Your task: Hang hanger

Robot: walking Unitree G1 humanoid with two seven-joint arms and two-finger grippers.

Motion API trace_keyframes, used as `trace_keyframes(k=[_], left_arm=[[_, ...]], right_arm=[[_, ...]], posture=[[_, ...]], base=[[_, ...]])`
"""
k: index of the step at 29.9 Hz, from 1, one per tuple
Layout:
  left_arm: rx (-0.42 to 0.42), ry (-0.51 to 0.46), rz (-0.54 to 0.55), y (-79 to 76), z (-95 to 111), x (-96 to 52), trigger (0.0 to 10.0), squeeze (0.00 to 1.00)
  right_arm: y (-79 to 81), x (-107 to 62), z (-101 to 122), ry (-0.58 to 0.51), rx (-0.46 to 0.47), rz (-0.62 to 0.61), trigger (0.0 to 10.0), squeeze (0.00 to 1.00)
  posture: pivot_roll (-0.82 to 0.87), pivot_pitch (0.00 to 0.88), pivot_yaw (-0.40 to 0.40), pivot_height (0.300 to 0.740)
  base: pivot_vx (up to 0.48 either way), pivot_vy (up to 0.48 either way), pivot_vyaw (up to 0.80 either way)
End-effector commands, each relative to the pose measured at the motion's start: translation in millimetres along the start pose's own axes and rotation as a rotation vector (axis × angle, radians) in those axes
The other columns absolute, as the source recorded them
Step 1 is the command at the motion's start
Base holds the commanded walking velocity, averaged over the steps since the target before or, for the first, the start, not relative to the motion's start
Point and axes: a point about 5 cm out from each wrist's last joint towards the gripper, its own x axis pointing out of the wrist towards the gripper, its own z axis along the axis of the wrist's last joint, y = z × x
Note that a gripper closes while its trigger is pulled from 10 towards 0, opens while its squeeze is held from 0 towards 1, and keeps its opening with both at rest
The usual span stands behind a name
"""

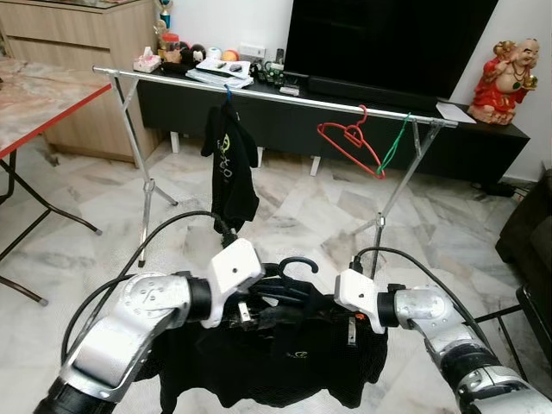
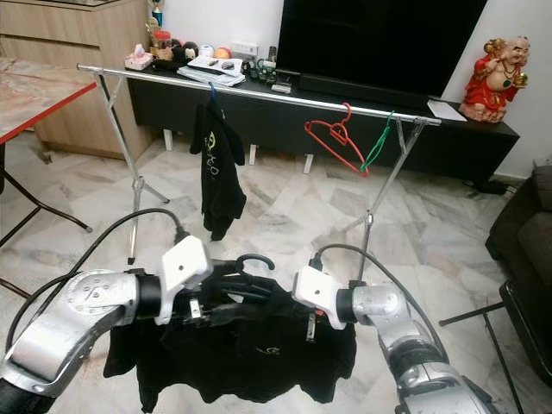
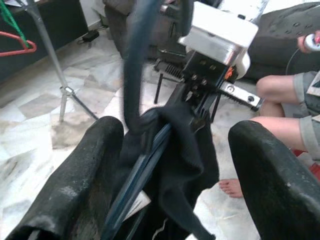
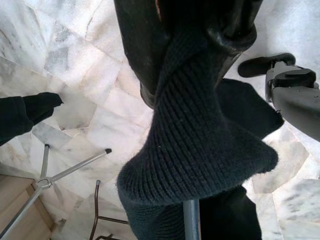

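Between the two grippers hangs the black shirt (image 1: 285,354) on its hanger (image 1: 289,267), well short of the rail (image 1: 285,97). Right gripper (image 4: 195,75) clamps cloth; left gripper (image 3: 170,165) is spread around it. I think lift level, hook above rail.

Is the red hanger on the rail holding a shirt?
No, the red hanger hangs bare on the metal rail, while the black shirt hangs further left on a different hanger.

Big black TV (image 1: 388,43) on a dark console (image 1: 483,142) way out ahead. Red statue (image 1: 509,78) sits far beyond the right claw (image 1: 352,328) – red-edged table (image 1: 43,99) off past the left claw (image 1: 250,315). Someone's bare legs (image 3: 285,110) are well off past the right arm.
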Motion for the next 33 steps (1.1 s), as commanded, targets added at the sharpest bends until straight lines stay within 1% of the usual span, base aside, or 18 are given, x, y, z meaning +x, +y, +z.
trace_keyframes(k=[1, 3, 5, 6, 8, 9, 10, 11, 12, 22, 27, 31, 33], left_arm=[[0.016, 0.014, -0.021, -2.9, 2, 9.2, 10.0, 0.00], [0.018, 0.011, -0.029, -4.3, 3, 12.9, 10.0, 0.00], [0.040, 0.036, -0.047, -7.3, 1, 21.1, 10.0, 0.00], [0.040, 0.036, -0.047, -7.3, 1, 21.1, 10.0, 0.00], [0.066, 0.074, -0.036, -7.0, -3, 25.0, 10.0, 0.00], [0.069, 0.076, -0.029, -6.4, -3, 26.1, 10.0, 0.00], [0.065, 0.059, -0.001, -3.3, -1, 27.9, 4.5, 0.00], [0.061, 0.052, 0.010, -2.0, 0, 28.4, 4.5, 0.00], [0.058, 0.045, 0.022, 0.1, 2, 28.5, 0.0, 0.00], [0.070, 0.060, 0.045, 6.0, 1, 24.2, 0.0, 0.00], [0.086, 0.115, 0.030, 7.6, -5, 15.7, 0.0, 0.00], [0.094, 0.138, 0.037, 9.1, -9, 14.4, 0.0, 0.00], [0.090, 0.130, 0.040, 9.2, -8, 14.8, 0.0, 0.00]], right_arm=[[-8.9, -2.1, 11, -0.039, -0.031, -0.034, 0.0, 0.00], [-8.8, -1.2, 11, -0.042, -0.033, -0.032, 0.0, 0.00], [-8.9, 0.6, 13, -0.045, -0.035, -0.029, 0.0, 0.00], [-8.9, 0.6, 13, -0.045, -0.035, -0.029, 0.0, 0.00], [-8.8, 1.4, 14, -0.047, -0.039, -0.025, 0.0, 0.00], [-8.7, 1.4, 14, -0.047, -0.040, -0.024, 0.0, 0.00], [-8.8, 1.5, 14, -0.048, -0.041, -0.024, 0.0, 0.00], [-8.9, 1.6, 14, -0.048, -0.041, -0.024, 0.0, 0.00], [-8.9, 1.7, 14, -0.048, -0.041, -0.024, 0.0, 0.00], [-8.5, 1.5, 13, -0.044, -0.041, -0.025, 0.0, 0.00], [-9.3, -0.5, 12, -0.037, -0.039, -0.032, 0.0, 0.00], [-9.8, -0.9, 12, -0.036, -0.039, -0.035, 0.0, 0.00], [-9.7, -0.8, 12, -0.037, -0.038, -0.035, 0.0, 0.00]], posture=[[0.17, 0.000, -0.150, 0.740], [0.17, 0.000, -0.151, 0.740], [0.17, 0.000, -0.150, 0.740], [0.17, 0.000, -0.150, 0.740], [0.17, 0.000, -0.151, 0.740], [0.17, 0.000, -0.151, 0.740], [0.17, 0.000, -0.150, 0.740], [0.17, 0.000, -0.150, 0.740], [0.17, 0.000, -0.151, 0.740], [0.17, 0.000, -0.151, 0.740], [0.17, 0.000, -0.151, 0.740], [0.17, 0.000, -0.151, 0.740], [0.17, 0.000, -0.152, 0.740]], base=[[0.000, 0.000, 0.00], [0.000, 0.000, 0.00], [0.000, 0.000, 0.00], [0.000, 0.000, 0.00], [0.000, 0.000, 0.00], [0.000, 0.000, 0.00], [0.000, 0.000, 0.00], [0.000, 0.000, 0.00], [0.000, 0.000, 0.00], [0.000, 0.000, 0.00], [0.000, 0.000, 0.00], [0.000, 0.000, 0.00], [0.000, 0.000, 0.00]])
